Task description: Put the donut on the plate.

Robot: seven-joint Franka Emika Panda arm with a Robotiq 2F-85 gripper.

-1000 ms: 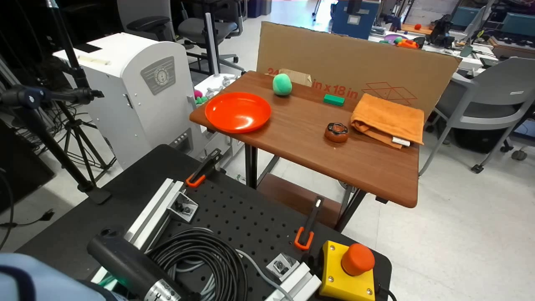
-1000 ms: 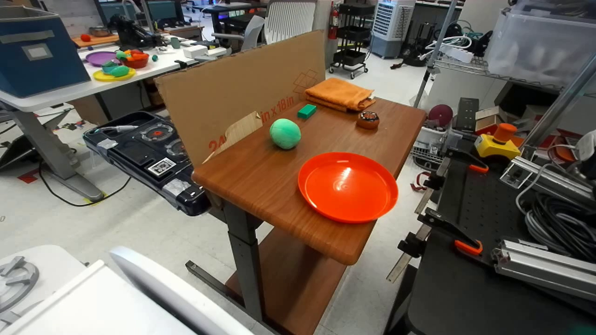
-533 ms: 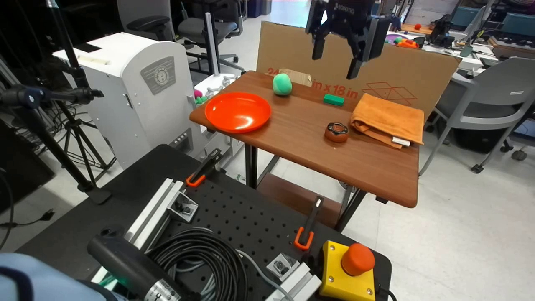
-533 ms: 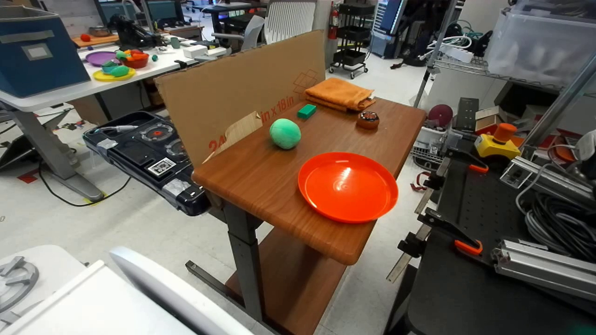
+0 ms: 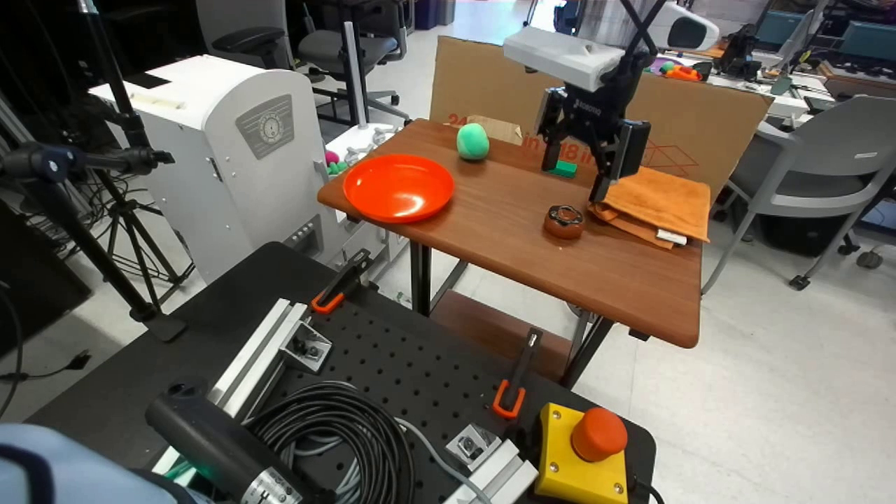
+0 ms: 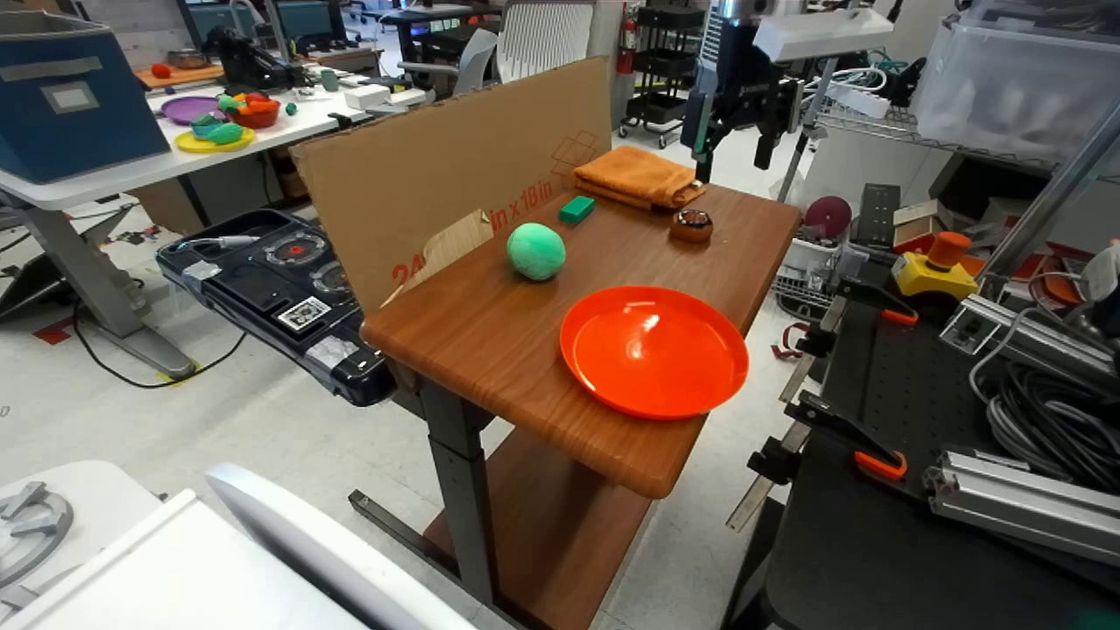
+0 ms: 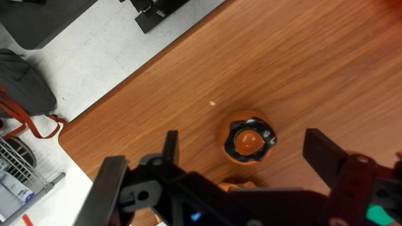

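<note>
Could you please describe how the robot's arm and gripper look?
The gripper is black, with pale ROBOTIQ lettering and two angular, jointed fingers. A white, box-shaped housing is mounted above it, next to black cables. The arm is silvery near the gripper; a white, rounded part has a dark oval cap.

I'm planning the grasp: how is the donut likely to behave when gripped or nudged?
The donut will probably hold its shape; its smooth, moulded outline looks like hard plastic. The glossy dark icing suggests a slightly slippery surface. Sitting flat and low on the table, it would more likely slide than tip if nudged.
</note>
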